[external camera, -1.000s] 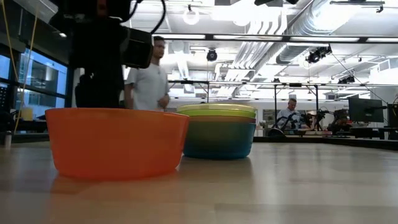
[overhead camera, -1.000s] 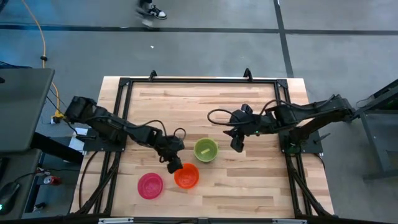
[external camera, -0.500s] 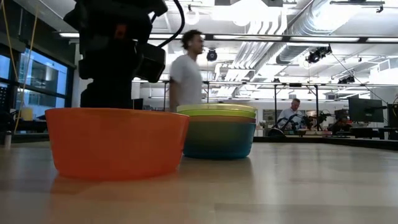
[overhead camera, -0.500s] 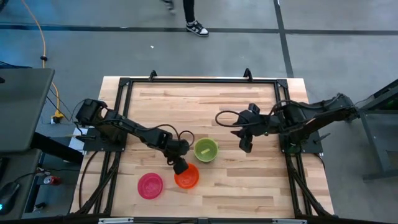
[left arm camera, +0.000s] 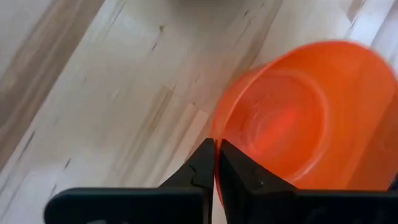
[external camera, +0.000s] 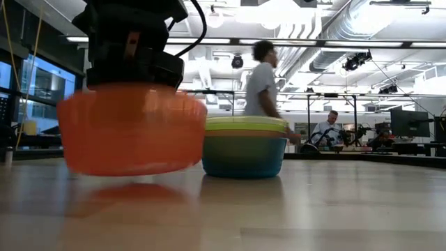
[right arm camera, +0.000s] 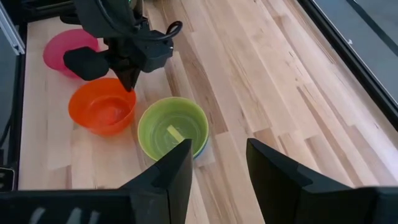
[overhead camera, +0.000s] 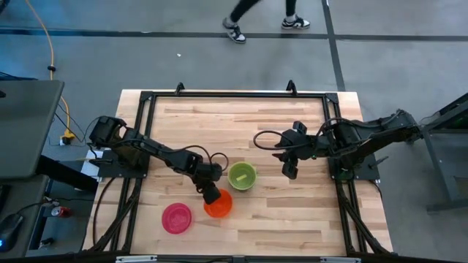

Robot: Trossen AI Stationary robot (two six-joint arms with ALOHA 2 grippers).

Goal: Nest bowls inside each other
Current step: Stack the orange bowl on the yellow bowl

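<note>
The orange bowl (overhead camera: 220, 206) hangs just above the table near the front middle, with my left gripper (overhead camera: 210, 193) shut on its rim. To its right, farther back, stands a stack of bowls with the lime green one (overhead camera: 242, 175) on top and a blue one (external camera: 244, 159) at the bottom. The pink bowl (overhead camera: 176, 218) rests on its base near the front, left of the orange one. My right gripper (overhead camera: 290, 170) hovers open to the right of the stack, with nothing between its fingers. My left gripper pinches the orange bowl's rim (left arm camera: 215, 138) on the bowl's far left side, one finger inside the bowl and one outside (left arm camera: 200, 163). The fingers come from above, pointing down. The bowl (external camera: 132, 129) hangs below them, slightly tilted and lifted clear of the table.
Bare wooden tabletop (overhead camera: 292, 219) lies right of the bowls and across the back. A black frame (overhead camera: 234, 93) runs round the table's edges. A person (external camera: 263, 84) walks past in the room behind the table.
My left gripper has moved a little toward the stack onto the orange bowl's rim, shut on it and raised the bowl off the table, slightly tilted. My right gripper has drawn back a little toward the table's right edge, still open.
</note>
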